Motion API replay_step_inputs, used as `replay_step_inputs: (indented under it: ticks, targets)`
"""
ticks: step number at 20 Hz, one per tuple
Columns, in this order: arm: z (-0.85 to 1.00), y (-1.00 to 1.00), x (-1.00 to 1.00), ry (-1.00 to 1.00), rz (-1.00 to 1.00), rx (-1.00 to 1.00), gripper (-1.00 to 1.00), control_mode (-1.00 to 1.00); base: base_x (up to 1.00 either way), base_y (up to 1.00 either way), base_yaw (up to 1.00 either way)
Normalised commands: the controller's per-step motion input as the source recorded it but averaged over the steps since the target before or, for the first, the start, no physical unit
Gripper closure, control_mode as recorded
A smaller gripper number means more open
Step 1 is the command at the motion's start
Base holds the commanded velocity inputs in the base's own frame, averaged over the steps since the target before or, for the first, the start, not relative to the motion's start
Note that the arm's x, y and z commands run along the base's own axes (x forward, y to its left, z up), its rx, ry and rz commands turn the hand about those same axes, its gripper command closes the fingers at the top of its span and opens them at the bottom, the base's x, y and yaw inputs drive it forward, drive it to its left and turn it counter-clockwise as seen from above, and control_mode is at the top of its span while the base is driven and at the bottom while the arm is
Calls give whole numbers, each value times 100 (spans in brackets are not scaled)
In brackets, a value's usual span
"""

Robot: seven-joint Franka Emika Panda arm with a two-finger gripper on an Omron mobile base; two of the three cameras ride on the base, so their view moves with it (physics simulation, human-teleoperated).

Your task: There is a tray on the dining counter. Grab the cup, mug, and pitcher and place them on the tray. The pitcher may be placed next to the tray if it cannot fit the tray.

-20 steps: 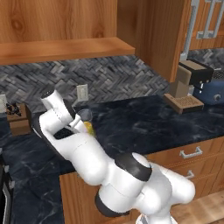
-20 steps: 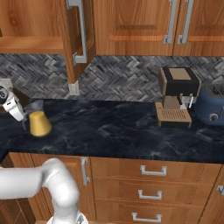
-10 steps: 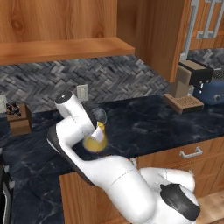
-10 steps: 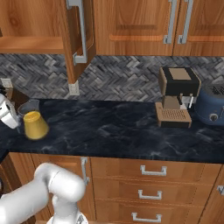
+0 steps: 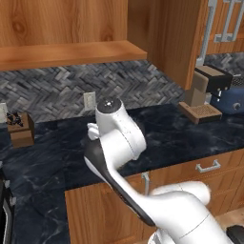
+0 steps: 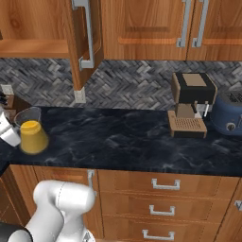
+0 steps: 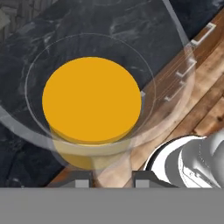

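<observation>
- hand (image 7: pixel 112 177) is clamped on the handle of the pitcher (image 7: pixel 94 105), looking down into its yellow-orange liquid.
- pitcher (image 6: pixel 31 134) hangs upright at the near edge of the black wall table (image 6: pixel 137 142), apparently lifted off it, far left in the right base view.
- step in hand, as i judge it: carrying the pitcher away to the tray.
- next move calls for keeping it level while the base turns toward the dining counter.

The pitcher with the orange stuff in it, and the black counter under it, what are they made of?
The pitcher looks like clear, smooth glass: you can see the orange liquid and the counter through its walls. The counter looks like polished dark stone, maybe marble, going by its pale veins, though a printed surface could look the same.
</observation>
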Motion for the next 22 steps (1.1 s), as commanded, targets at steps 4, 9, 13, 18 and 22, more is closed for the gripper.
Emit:
replay_step_inputs:
  ticks: [4,9,13,18,22]
  targets:
    - [100,0,-26,5,1,0,100,-100,0,0,0]
    - [86,-7,-36,5,0,-2,100,-100,0,0,0]
    - [51,-26,-57,7,0,-9,100,-100,0,0,0]
    - [13,-43,-58,8,0,-14,100,-100,0,0,0]
    - [0,-48,-59,6,0,-13,100,-100,0,0,0]
